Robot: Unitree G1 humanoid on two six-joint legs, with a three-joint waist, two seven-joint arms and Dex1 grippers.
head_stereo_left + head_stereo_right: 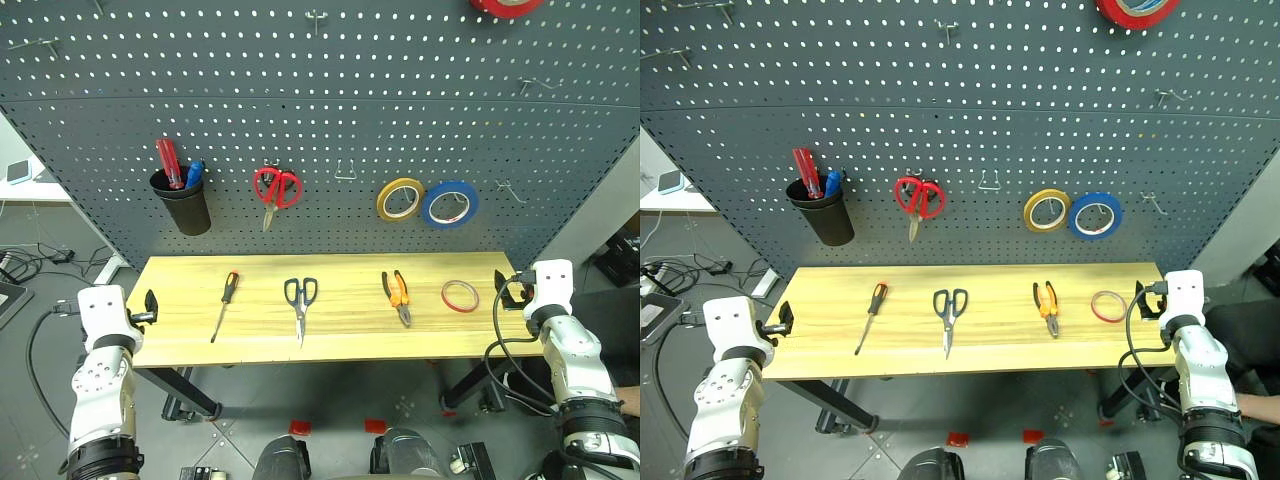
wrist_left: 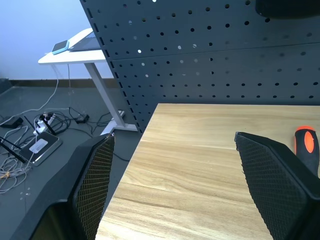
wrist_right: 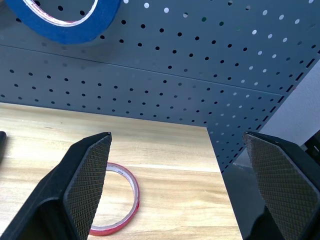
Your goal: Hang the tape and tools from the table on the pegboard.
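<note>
Thin red tape ring (image 1: 460, 295) lies flat at the light wooden surface's (image 1: 340, 340) right end, just inboard of the wide-open, empty right gripper (image 1: 510, 290); the left gripper (image 1: 148, 306), also wide, is far off.

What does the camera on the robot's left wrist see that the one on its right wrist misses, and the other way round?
The left wrist view alone has the screwdriver's black-and-orange handle, a white side table and cables on the floor. The right wrist view alone has the red tape ring lying flat near the table's end and the blue roll hanging above it. Both show the wooden table, the pegboard and a pair of wide-open black fingers.
</note>
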